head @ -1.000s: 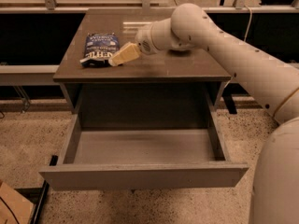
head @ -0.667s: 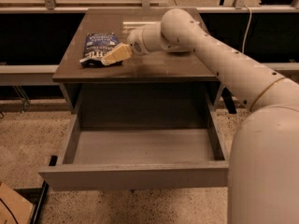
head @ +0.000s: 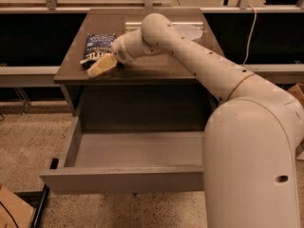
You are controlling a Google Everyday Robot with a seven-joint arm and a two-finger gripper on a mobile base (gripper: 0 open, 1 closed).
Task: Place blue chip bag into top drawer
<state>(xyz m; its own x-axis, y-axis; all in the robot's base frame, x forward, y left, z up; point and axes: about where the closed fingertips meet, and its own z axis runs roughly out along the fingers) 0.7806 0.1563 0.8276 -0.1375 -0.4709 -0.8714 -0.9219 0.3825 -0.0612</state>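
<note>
As the arm (head: pixel 190 51) swings further left across the desk (head: pixel 161 70), the gripper (head: pixel 101 65) slides from the middle of the top toward its front left corner. It now sits low at the near edge of the blue chip bag (head: pixel 99 45). A second ago it was off to the bag's right; now it is at the bag's front corner. From here I cannot say whether it is actually touching the bag. I also cannot tell whether the gripper is open or closed, so I treat the bag as not yet held.

The bag itself does not appear to have shifted. It lies flat on the left part of the desk, back from the front edge, label up. The drawer (head: pixel 137 151) below is pulled well out, and the part of its grey floor I can see is bare. A pale round dish (head: pixel 188 31) sits further back on the right, well apart from the bag.

I read this as the approach nearly finished and the pick still to come. The lift and the drop into the drawer are both outstanding. The bag is thin and crinkly and lies flat, so I expect a low grasp on its edge could slip or just push it along the desk.
</note>
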